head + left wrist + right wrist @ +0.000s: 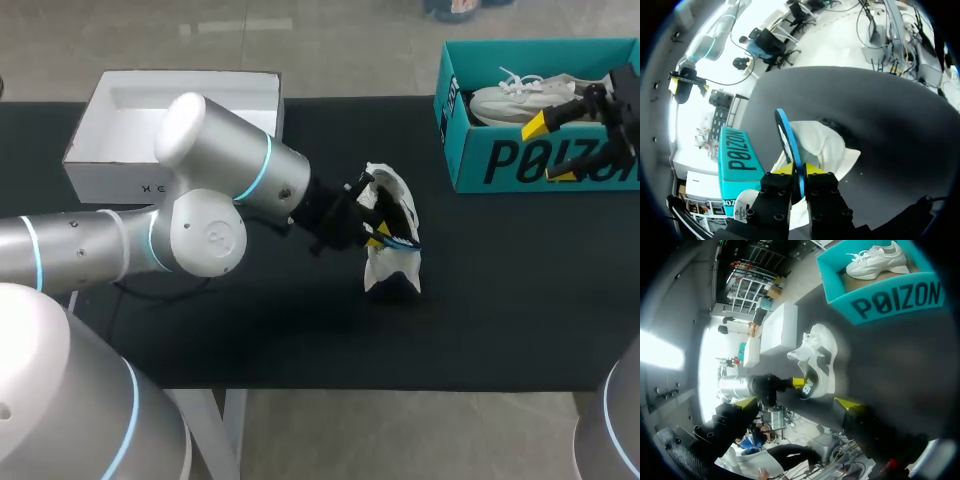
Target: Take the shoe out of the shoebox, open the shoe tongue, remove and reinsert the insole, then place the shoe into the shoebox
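My left jaws clamp the blue insole (788,142) at the shoe (392,240); right jaws stand wide apart over the shoebox (520,165), two o'clock.

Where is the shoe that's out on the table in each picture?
Head view: shoe in the middle of the table, at the left gripper.
Left wrist view: shoe just ahead of the left gripper, which pinches the blue insole.
Right wrist view: shoe far ahead of the open right gripper.
Shared landmark: teal box.
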You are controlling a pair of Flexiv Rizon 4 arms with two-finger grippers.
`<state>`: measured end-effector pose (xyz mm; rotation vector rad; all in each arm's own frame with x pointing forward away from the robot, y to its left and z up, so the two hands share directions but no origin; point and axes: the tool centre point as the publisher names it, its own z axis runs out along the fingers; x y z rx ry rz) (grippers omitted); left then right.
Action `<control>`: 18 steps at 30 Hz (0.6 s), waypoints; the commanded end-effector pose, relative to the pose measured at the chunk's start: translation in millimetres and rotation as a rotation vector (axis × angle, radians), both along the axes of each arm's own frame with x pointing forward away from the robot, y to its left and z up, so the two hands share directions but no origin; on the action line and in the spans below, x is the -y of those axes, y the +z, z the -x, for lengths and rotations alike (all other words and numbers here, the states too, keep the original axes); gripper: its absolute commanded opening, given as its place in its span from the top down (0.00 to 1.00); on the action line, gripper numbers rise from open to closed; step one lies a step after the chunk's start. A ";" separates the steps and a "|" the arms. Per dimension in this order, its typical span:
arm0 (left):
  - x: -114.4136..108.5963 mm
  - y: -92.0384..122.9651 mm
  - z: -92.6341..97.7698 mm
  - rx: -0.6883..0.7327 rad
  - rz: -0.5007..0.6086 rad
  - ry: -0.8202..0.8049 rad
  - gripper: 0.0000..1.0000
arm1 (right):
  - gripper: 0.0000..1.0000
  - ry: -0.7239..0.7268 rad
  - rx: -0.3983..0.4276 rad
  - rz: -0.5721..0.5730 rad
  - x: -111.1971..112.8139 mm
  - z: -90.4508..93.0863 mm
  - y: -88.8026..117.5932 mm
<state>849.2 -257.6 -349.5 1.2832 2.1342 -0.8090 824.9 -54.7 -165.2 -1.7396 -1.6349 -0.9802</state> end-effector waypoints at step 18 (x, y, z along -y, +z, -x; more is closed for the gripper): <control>15.3 -18.5 -39.0 0.051 -0.074 0.257 1.00 | 0.00 0.000 -0.001 0.002 0.0 0.2 -0.1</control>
